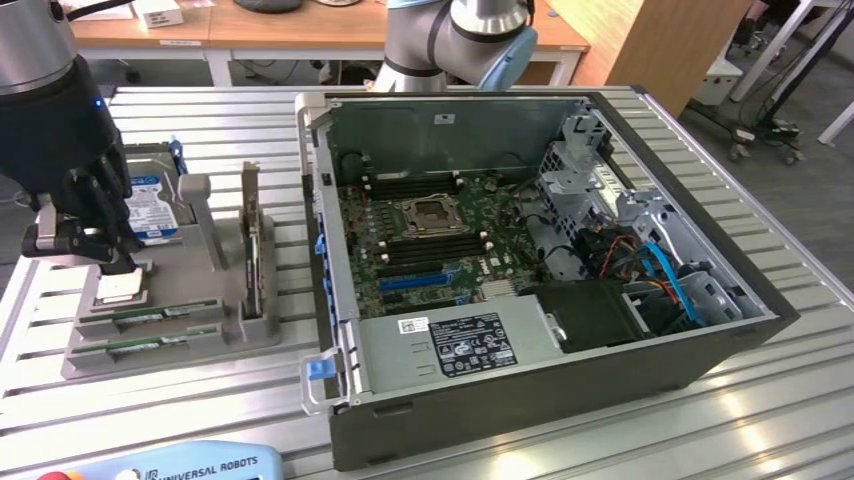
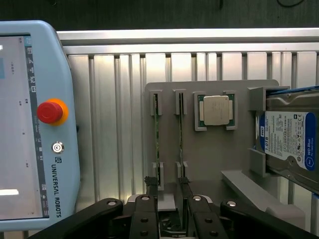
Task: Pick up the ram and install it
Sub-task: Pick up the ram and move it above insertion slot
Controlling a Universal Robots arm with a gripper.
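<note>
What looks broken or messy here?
Nothing looks broken or spilled. The computer case lies open with its motherboard showing, which seems on purpose. The two ram sticks, the processor chip and the hard drive sit neatly in the grey holder.

This looks like a robot lab or workshop. A big grey robot arm (image 1: 461, 30) stands at a metal table (image 1: 747, 400) made of long silver bars. On the table sits a computer case (image 1: 561, 385) with its side off, so the green board (image 1: 441, 235) inside shows. A grey holder (image 2: 209, 164) keeps loose computer parts: ram sticks (image 2: 157, 134), a silver chip (image 2: 216, 110) and a hard drive (image 2: 286, 142). A blue robot control pad (image 2: 30, 124) with a red stop button (image 2: 50, 112) lies near. Wooden desks (image 1: 267, 35) stand behind.
</note>
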